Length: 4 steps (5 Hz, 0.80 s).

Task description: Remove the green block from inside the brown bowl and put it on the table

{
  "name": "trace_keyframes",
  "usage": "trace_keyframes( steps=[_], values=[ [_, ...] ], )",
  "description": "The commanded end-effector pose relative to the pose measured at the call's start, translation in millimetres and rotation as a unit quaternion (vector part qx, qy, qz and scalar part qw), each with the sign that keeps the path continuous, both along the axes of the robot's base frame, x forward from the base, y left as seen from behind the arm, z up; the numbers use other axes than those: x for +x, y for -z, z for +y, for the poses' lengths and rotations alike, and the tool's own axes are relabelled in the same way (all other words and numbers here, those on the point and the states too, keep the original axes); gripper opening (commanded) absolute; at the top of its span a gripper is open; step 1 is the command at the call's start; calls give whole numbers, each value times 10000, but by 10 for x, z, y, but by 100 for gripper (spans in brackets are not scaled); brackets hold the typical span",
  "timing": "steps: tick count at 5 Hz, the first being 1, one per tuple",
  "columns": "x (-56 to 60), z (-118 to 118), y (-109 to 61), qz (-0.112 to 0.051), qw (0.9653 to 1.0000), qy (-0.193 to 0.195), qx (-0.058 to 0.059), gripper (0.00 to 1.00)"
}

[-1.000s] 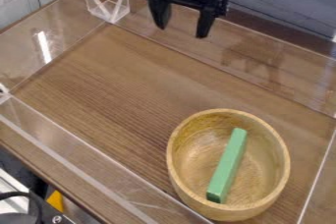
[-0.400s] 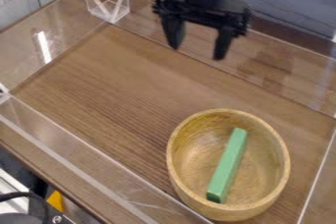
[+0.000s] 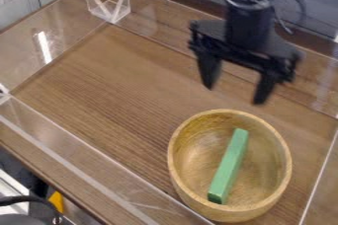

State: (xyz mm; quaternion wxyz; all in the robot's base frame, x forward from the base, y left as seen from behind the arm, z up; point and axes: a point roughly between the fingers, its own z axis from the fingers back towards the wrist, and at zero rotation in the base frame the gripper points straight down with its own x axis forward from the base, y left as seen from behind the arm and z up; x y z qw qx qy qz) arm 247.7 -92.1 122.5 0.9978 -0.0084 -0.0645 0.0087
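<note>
The block [image 3: 228,167] lies in the bowl [image 3: 193,174], at about five o'clock on the bench [image 3: 106,86]. Above the bowl's twelve o'clock side, the hand [image 3: 227,79] is spread wide, released, well apart from the block.

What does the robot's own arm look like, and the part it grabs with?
The arm is dark, nearly black, and looks chunky. Its end effector has two broad, dark fingers, blurred at the edges. I can make out no markings on it, but a dark cable by the wrist.
</note>
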Motion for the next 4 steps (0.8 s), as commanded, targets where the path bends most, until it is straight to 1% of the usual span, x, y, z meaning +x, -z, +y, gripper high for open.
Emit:
trace_keyframes(
  steps=[1,2,3,4],
  values=[
    [-112,-265,6,-78,9993,352,-73,100],
    [-134,-292,157,-48,9991,409,-66,100],
    [-126,-203,255,-54,9990,429,-78,100],
    [-111,-143,303,-28,9990,441,-118,100]
  ],
)
